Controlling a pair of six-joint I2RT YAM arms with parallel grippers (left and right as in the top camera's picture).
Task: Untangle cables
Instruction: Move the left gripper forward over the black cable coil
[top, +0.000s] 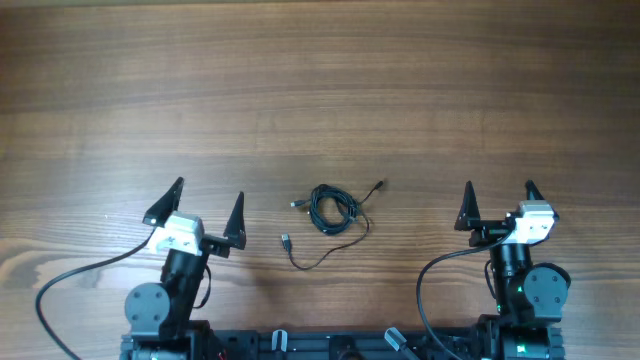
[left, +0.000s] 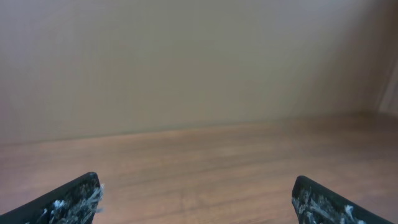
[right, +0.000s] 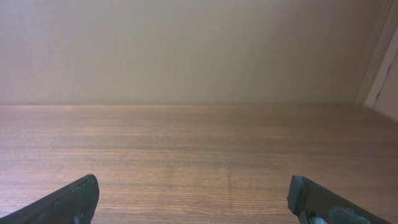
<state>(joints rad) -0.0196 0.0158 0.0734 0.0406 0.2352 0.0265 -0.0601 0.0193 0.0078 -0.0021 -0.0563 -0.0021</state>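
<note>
The cables lie in a small tangle at the table's middle in the overhead view: a tight black coil with loose ends and small plugs at the upper right, left and lower left. My left gripper is open and empty, to the left of the tangle. My right gripper is open and empty, to its right. Both wrist views show only open fingertips over bare wood; the cables are out of view there. The left fingertips and the right fingertips hold nothing.
The wooden table stretches far behind the cables. Thick black arm cables curve near each robot base at the front edge. A plain wall stands beyond the table's far edge.
</note>
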